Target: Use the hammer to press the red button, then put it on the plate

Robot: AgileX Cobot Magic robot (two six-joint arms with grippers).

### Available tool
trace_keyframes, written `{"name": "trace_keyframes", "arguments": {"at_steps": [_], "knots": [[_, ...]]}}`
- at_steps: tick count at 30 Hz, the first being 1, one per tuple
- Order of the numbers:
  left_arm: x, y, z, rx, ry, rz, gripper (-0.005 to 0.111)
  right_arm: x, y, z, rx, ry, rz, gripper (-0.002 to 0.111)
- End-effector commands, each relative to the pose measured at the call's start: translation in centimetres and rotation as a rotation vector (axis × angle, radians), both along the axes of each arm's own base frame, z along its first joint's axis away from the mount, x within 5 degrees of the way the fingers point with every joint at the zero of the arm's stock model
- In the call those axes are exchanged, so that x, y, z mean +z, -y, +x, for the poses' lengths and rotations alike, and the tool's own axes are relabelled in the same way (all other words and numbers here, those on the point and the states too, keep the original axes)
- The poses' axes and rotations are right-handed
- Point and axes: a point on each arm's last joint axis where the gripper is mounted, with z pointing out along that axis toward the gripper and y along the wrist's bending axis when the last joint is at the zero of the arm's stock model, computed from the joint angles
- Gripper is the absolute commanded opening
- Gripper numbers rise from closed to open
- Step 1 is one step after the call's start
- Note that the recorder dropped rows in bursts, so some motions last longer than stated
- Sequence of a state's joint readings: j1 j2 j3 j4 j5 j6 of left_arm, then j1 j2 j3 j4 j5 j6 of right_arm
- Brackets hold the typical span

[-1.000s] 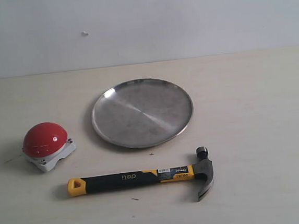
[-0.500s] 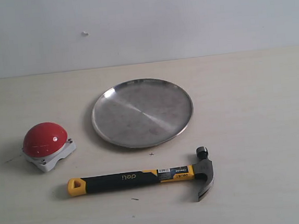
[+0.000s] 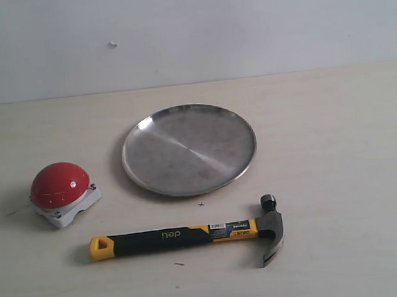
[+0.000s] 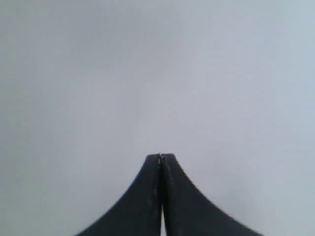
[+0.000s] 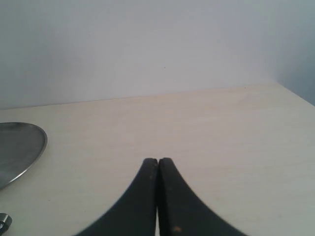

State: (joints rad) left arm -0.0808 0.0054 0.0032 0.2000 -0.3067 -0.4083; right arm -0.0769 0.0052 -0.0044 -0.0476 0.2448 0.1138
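Note:
The hammer [image 3: 192, 235] lies flat on the table near the front, its yellow end to the left and its dark head [image 3: 271, 229] to the right. The red button [image 3: 60, 184] sits on its grey base at the left. Behind the hammer rests the silver plate [image 3: 136, 135], with nothing on it. Neither arm shows in the exterior view. My left gripper [image 4: 160, 156] is shut on nothing and faces only a blank grey wall. My right gripper [image 5: 157, 160] is also shut on nothing, above the table, with the plate's rim [image 5: 39, 147] and a bit of the hammer's head [image 5: 3, 222] off to one side.
The pale wooden table [image 3: 337, 143] runs back to a plain light wall [image 3: 243, 26]. In the right wrist view the table's far corner [image 5: 275, 86] shows.

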Motion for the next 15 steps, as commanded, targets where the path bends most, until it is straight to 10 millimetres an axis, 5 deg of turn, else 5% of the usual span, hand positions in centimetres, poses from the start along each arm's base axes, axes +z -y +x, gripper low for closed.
{"name": "trace_keyframes", "arguments": {"at_steps": [1, 5, 9, 15], "knots": [[2.0, 0.3, -1.2, -0.169, 0.211, -0.231, 0.0, 0.0, 0.0, 0.0, -0.006, 0.009, -0.012, 0.0], [3.5, 0.0, -2.3, -0.194, 0.384, -0.28, 0.0, 0.0, 0.0, 0.0, -0.006, 0.009, -0.012, 0.0], [7.4, -1.5, -3.0, -0.05, 0.481, -0.349, 0.0, 0.0, 0.0, 0.0, -0.006, 0.009, -0.012, 0.0], [12.2, -2.3, -0.2, 0.133, 0.373, -0.299, 0.0, 0.0, 0.0, 0.0, -0.006, 0.009, -0.012, 0.0]]}}
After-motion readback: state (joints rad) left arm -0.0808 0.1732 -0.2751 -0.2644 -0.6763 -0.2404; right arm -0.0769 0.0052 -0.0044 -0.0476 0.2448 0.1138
